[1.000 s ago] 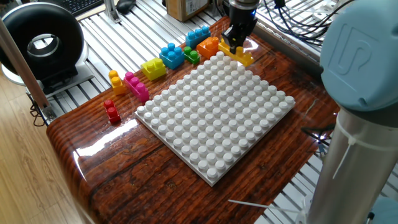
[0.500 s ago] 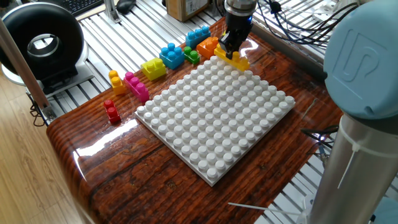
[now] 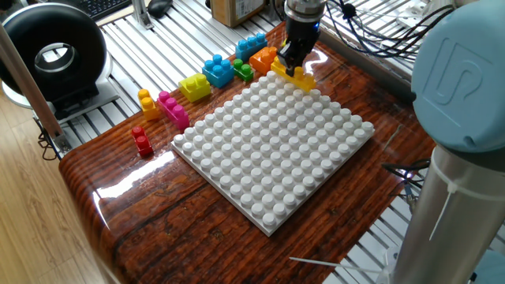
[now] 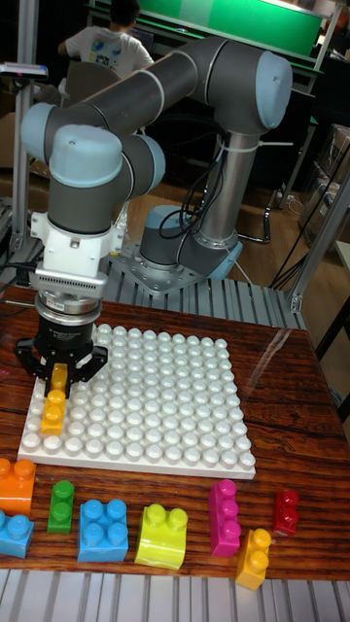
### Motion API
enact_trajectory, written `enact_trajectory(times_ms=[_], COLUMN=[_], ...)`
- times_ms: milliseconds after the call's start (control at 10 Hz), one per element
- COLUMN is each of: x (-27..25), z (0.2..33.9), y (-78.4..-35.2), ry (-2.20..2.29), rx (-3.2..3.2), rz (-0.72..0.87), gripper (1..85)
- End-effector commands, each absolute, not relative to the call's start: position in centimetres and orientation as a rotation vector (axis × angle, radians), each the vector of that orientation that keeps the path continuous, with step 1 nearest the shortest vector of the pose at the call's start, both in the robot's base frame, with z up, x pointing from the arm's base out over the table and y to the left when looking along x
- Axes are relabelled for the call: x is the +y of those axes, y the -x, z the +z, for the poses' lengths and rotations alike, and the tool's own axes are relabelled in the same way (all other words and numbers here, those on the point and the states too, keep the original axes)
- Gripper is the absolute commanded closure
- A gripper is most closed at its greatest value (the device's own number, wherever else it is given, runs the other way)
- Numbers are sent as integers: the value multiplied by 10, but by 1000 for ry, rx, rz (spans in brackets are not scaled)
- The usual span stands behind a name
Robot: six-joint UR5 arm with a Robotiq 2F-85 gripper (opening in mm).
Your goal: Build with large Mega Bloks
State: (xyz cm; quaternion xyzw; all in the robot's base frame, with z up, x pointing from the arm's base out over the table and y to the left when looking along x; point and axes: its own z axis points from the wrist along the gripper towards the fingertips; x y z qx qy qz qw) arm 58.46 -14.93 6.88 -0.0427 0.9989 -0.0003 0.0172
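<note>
Mega Bloks are lining the lower edge of the tall fixed view, and I'm reading them from the left: an orange brick [image 4: 17, 484] over a light blue one [image 4: 14, 533], a small green one [image 4: 62, 505], a blue block [image 4: 103, 530], a lime-yellow block [image 4: 162, 534], a tall pink one [image 4: 225, 517], an orange-yellow piece [image 4: 254, 558], and a red one [image 4: 286, 511] furthest right. All are sitting loose on the wooden table [image 4: 292, 418], below the white studded plate [image 4: 185, 389] and off it.

But the action is at the left of the frame. The gripper [image 4: 57, 377] is hanging over the plate's lower left corner with its fingers closed in on the top of a long yellow brick [image 4: 52, 412], pinching it across its narrow width. The brick's long axis is running up and down the frame, along the plate's left edge, and it's extending down out of the fingers toward the corner.

In the fixed view the same yellow brick [image 3: 293, 75] is showing at the plate's top corner, just under the gripper [image 3: 292, 61]. It's not touching the studs yet but floating above. So the move, I'd say, is straight down: the brick is directly under the fingers, lined up with the second row in from the edge, needing only to be lowered and pressed to seat.
</note>
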Motion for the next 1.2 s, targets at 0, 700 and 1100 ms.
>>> enact_trajectory(times_ms=[0, 700, 1100], x=[-146, -151, -149], z=[63, 56, 60], y=[-584, -581, -575], ry=[113, 111, 88], rx=[3093, 3098, 3114], rz=[8, 4, -19], gripper=[847, 847, 847])
